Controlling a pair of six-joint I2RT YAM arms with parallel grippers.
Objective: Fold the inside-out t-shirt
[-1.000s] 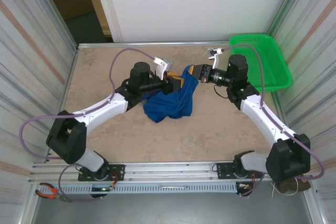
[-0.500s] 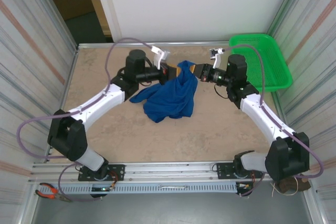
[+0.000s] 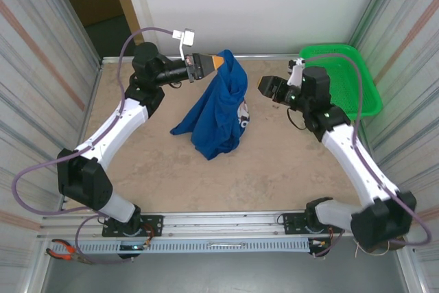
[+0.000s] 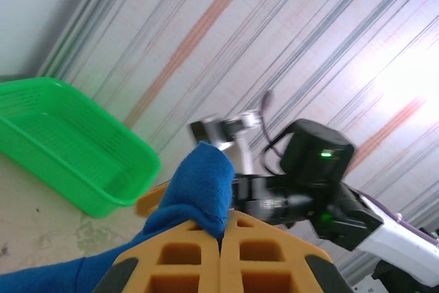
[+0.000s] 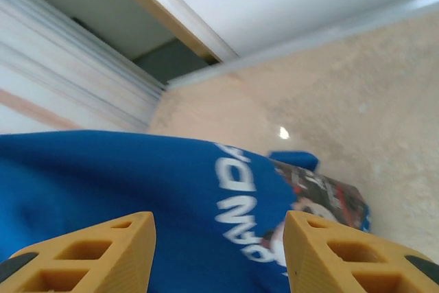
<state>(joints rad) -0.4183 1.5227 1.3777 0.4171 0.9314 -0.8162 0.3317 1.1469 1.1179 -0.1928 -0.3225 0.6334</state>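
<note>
T-shirt dangling, upper centre!
Left gripper pinches a fold of it; right gripper gapes empty. Soft, floppy; grab a hem corner, I reckon.

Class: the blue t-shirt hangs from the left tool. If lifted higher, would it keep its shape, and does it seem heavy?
Probably floppy: the t-shirt drapes in loose folds from the left tool to the table. Likely light: one small pinched fold carries the raised part. Its hanging folds would probably sag and shift.
</note>
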